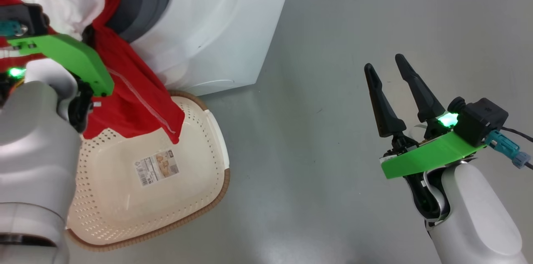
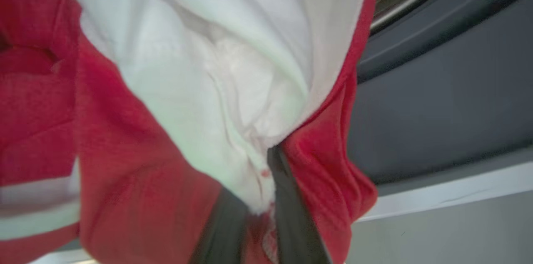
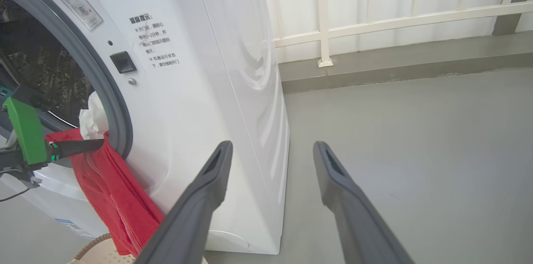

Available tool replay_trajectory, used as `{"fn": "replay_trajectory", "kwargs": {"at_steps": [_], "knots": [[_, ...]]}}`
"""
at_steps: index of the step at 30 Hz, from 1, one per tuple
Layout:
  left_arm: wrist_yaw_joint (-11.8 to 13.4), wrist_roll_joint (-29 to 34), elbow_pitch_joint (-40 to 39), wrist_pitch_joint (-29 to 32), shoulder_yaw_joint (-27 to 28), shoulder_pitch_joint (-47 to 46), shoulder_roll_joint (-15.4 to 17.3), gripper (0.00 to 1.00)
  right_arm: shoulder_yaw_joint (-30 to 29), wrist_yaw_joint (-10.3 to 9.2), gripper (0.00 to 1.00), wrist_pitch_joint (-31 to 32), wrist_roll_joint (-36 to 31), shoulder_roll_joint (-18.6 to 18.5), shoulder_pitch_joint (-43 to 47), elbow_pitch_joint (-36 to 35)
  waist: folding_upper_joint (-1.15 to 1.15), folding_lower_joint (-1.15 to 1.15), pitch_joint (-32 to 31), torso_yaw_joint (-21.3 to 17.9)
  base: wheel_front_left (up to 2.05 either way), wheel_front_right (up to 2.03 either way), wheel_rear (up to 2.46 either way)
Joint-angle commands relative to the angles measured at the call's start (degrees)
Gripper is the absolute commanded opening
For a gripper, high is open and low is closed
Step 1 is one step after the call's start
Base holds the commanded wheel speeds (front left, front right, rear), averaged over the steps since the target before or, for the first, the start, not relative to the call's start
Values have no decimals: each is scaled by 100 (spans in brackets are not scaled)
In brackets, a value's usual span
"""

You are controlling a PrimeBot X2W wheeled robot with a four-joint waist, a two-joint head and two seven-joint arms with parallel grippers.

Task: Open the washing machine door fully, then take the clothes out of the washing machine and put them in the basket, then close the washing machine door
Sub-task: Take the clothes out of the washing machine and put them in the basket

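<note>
While your left gripper (image 2: 266, 164) pinches the clothes (image 1: 133, 97) at the washer (image 1: 216, 26) mouth, 1 red end hangs over the basket (image 1: 220, 197), far side. Step 2, unloading. Right gripper (image 1: 384, 62) gapes empty, well right. Next: pull clear, lower into basket, release.

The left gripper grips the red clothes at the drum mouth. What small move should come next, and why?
Probably draw the left gripper back from the washing machine, toward the basket. Its fingers are pinched on the clothes, part of which lies in the drum mouth while the lower end hangs over the basket. The right gripper is open and apart.
</note>
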Motion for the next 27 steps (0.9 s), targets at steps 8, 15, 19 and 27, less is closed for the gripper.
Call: {"fn": "replay_trajectory", "kwargs": {"at_steps": [8,15,19,27], "knots": [[-9,-374,-815,-615,-387,353,171,0,25,9,100,-26,-96,22,65,-127,0,0,-115,219,0,0,0],[-9,-640,-1441,-1008,-741,761,323,0,-3,9,100,-26,-106,5,125,-118,0,0,-266,330,0,0,0],[-10,-717,-1917,-1230,-884,1086,518,0,1,9,100,-26,-99,-4,187,-102,0,0,-371,365,0,0,0],[136,-747,-3321,-1437,-875,2096,843,0,-8,9,100,-26,-63,-29,318,-89,0,0,-568,445,0,0,0]]}}
